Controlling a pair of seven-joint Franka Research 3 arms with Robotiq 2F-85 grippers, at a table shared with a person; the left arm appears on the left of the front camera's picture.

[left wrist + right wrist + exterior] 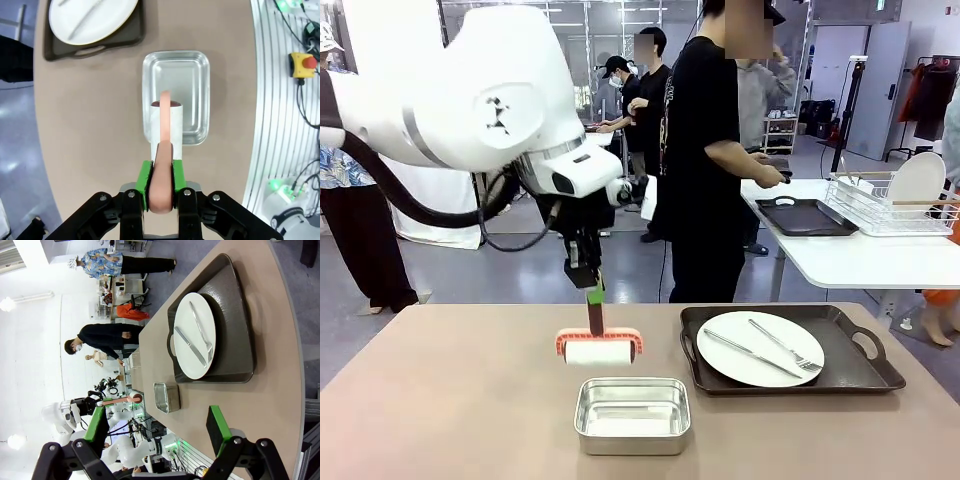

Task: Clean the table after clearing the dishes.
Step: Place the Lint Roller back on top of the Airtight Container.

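Observation:
My left gripper is shut on the salmon-pink handle of a cleaning roller. Its white drum hangs low over a steel pan on the brown table. The drum does not touch the top. A white plate with a fork and a knife lies on a dark handled tray at the table's right. My right gripper is open above the table, holding nothing.
A person in black stands at the far edge, by a white side table. That table bears a dark tray and a wire rack with a plate in it. The steel pan is empty. Bare tabletop lies left of the roller.

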